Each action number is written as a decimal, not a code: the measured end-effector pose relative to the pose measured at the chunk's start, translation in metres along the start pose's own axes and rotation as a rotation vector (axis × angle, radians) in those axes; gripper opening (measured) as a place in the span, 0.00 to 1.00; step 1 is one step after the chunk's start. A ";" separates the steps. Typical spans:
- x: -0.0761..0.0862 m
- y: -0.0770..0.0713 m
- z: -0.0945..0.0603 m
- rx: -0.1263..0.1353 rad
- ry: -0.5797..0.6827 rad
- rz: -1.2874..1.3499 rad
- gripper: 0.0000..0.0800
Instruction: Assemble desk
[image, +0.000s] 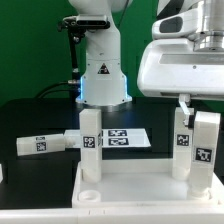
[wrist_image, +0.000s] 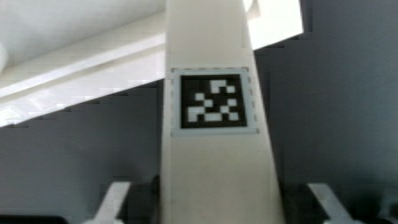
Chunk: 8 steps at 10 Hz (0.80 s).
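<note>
Fingers (wrist_image: 118, 198) clamp the upright leg (wrist_image: 214, 150) near its top. It looks stiff, light and slick; flat opposite sides give the surest hold.

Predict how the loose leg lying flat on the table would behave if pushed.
The lying leg has flat faces, so it would probably slide or pivot, not roll. It looks like stiff moulded plastic, unlikely to bend. Being small, probably light.
</note>
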<state>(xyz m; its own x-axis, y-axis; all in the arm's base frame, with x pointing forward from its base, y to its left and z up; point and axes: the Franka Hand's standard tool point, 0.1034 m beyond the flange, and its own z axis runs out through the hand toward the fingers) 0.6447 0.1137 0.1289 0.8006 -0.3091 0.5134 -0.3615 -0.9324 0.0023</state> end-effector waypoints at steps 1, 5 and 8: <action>-0.001 0.000 0.001 -0.001 -0.001 -0.002 0.36; -0.003 -0.005 0.006 0.008 0.040 -0.011 0.36; -0.003 -0.002 0.006 0.020 0.063 0.002 0.36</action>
<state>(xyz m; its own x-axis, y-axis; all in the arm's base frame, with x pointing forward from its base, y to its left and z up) 0.6462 0.1156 0.1224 0.7681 -0.2992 0.5662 -0.3529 -0.9355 -0.0156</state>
